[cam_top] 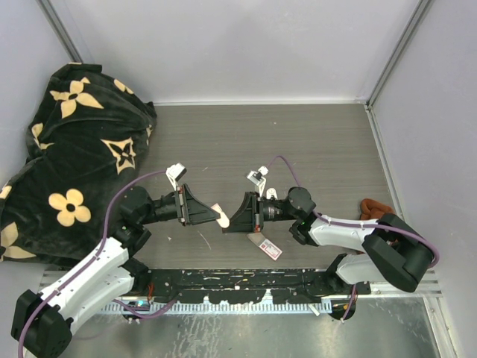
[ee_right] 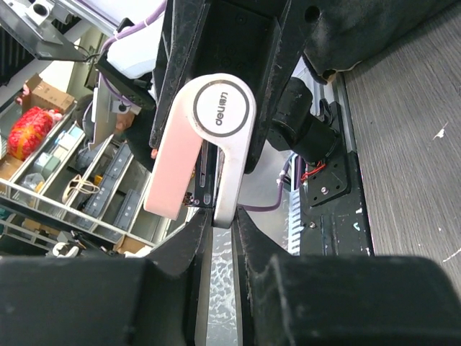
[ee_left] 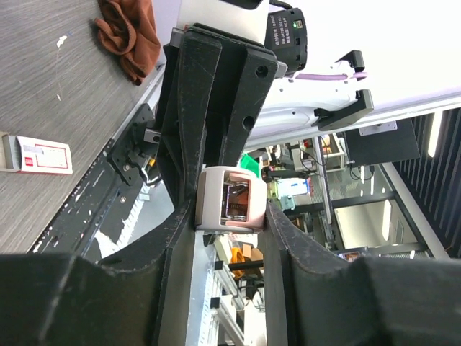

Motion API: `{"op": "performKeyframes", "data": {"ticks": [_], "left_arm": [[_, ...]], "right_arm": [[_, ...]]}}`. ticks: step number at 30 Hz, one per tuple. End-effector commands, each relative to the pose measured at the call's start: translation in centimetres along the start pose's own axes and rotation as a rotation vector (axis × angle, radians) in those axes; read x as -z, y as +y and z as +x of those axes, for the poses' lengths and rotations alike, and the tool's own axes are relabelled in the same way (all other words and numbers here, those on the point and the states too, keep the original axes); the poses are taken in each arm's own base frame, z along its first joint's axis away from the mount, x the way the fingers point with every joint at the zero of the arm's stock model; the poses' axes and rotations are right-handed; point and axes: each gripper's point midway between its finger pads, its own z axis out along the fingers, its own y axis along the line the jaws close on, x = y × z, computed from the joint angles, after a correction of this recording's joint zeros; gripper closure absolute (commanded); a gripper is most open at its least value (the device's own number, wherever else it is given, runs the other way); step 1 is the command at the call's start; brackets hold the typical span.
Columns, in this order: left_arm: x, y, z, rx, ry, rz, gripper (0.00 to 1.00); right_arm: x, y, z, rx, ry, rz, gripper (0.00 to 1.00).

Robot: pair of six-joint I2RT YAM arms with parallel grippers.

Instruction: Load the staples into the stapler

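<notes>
Left gripper (ee_left: pixel 230 216): clamped around stapler (ee_right: pixel 209 137) end, held aloft. Right gripper (ee_right: pixel 214 216): pinching stapler's thin lower edge. Staples (cam_top: pixel 266 246): boxed, on table (cam_top: pixel 298 149) below stapler, untouched. Risk I flag: opposed pulls twisting stapler loose, dropping it

Prob. robotics lab: parts shelves (ee_right: pixel 72 191)

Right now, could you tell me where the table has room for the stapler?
The far half of the table, from the blanket to the right wall, is bare. Crowded: near middle, where the left gripper and right gripper meet by the staple box.
</notes>
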Motion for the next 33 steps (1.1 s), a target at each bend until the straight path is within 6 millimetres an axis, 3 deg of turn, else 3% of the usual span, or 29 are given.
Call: {"op": "performKeyframes", "data": {"ticks": [1,5,8,10,18,20,22,24,27,30,33], "left_arm": [[0.0,-1.1,-0.5,-0.040,-0.017,0.020,0.86],[-0.1,-1.0,-0.7,-0.030,-0.030,0.014,1.00],[-0.1,-0.9,-0.7,-0.026,-0.026,0.014,1.00],[-0.1,-0.7,-0.6,-0.025,-0.022,0.011,1.00],[-0.1,-0.3,-0.4,-0.031,-0.013,0.016,1.00],[-0.1,-0.4,-0.3,-0.034,-0.008,0.018,1.00],[-0.1,-0.3,-0.2,-0.035,-0.005,0.014,1.00],[0.0,-0.1,-0.1,-0.033,-0.007,0.006,1.00],[0.0,0.0,-0.3,-0.037,-0.019,-0.002,0.98],[0.0,0.4,-0.3,-0.037,-0.022,-0.022,0.85],[0.0,0.8,-0.3,-0.030,-0.020,-0.035,0.83]], "right_arm": [[-0.1,0.9,-1.3,0.068,-0.028,-0.032,0.74],[0.5,0.8,0.1,0.097,0.038,-0.038,0.25],[0.9,2.0,0.8,0.118,0.082,-0.087,0.07],[0.7,2.3,0.3,0.121,0.079,-0.086,0.01],[-1.1,2.9,-2.4,0.086,0.027,-0.072,0.00],[-1.6,2.6,-2.4,0.058,0.028,-0.075,0.07],[-2.0,2.5,-2.3,0.028,0.030,-0.079,0.24],[-2.2,2.0,-2.2,0.006,0.039,-0.071,0.48],[-2.2,0.8,-1.6,-0.012,0.046,-0.025,0.95],[-1.8,-1.0,-1.3,-0.010,0.021,0.059,0.99],[-1.6,-1.1,-1.5,-0.001,0.004,0.080,0.99]]}}
